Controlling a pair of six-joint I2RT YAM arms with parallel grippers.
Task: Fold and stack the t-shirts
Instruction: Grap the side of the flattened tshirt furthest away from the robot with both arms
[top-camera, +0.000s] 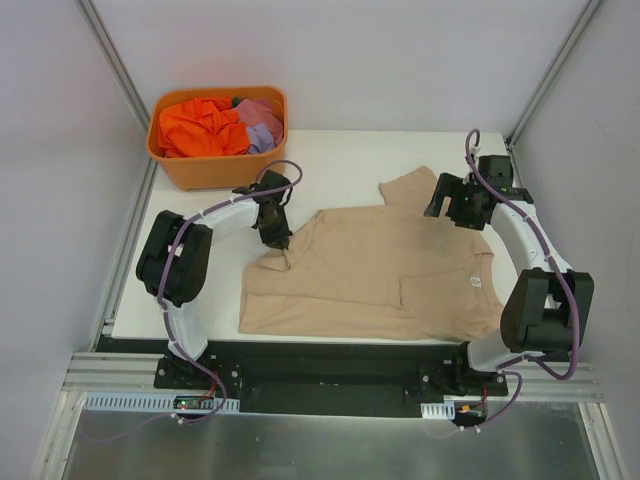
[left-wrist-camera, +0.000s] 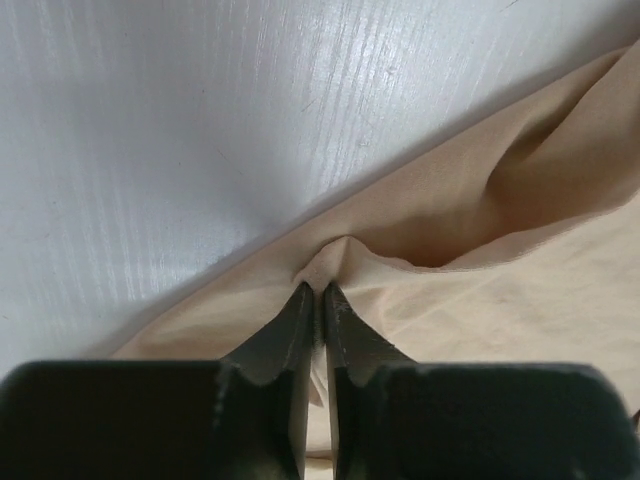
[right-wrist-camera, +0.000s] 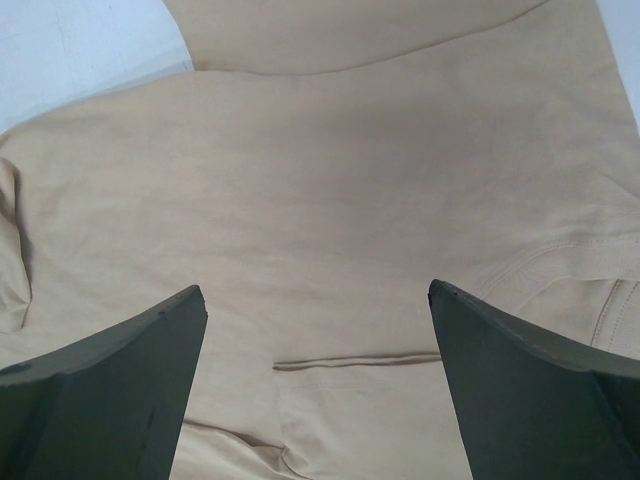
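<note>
The beige t-shirt (top-camera: 380, 270) lies spread on the white table, collar to the right. My left gripper (top-camera: 283, 243) is shut on a pinch of the shirt's upper left edge; in the left wrist view (left-wrist-camera: 322, 290) the cloth bunches up between the closed fingertips. My right gripper (top-camera: 448, 205) is open and empty, hovering over the shirt near its far right sleeve; in the right wrist view (right-wrist-camera: 318, 300) the wide-spread fingers frame flat beige cloth (right-wrist-camera: 330, 200). The orange t-shirt (top-camera: 200, 128) and the lilac t-shirt (top-camera: 262, 128) lie crumpled in the tub.
An orange plastic tub (top-camera: 215, 170) stands at the table's far left corner, just behind my left arm. Grey walls and metal frame posts enclose the table on three sides. Bare white table (left-wrist-camera: 200, 130) shows left of the shirt.
</note>
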